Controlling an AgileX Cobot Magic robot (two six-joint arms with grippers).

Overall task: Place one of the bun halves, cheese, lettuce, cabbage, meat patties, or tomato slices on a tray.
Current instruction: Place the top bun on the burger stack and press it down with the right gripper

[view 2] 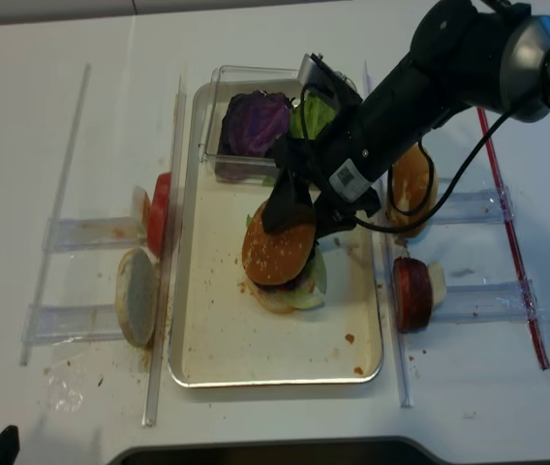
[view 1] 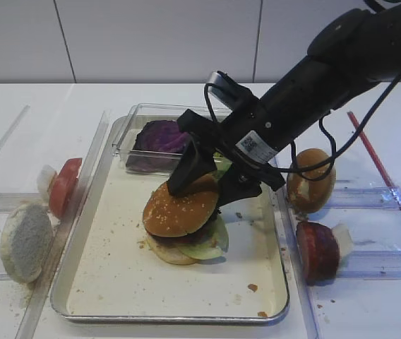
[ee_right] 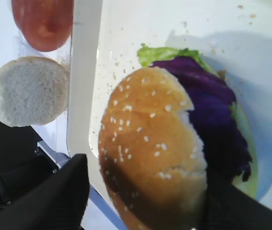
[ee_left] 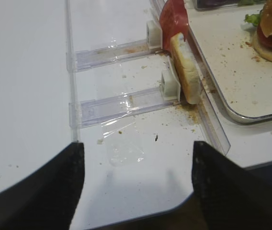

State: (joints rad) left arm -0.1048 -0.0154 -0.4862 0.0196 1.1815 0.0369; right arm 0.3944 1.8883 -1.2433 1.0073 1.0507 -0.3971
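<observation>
The sesame-speckled bun half lies on a stack of lettuce, purple cabbage and a bottom bun in the middle of the silver tray. My right gripper hangs just over it, open. Its black fingers straddle the bun, and a gap shows beside the left finger. My left gripper is open over the bare white table near its front left corner, with nothing between its fingers.
A clear box with cabbage leaves sits at the tray's far end. Tomato slices and a pale flat bun half stand in clear racks to the left. A smooth brown bun, a meat patty and a red rod are to the right.
</observation>
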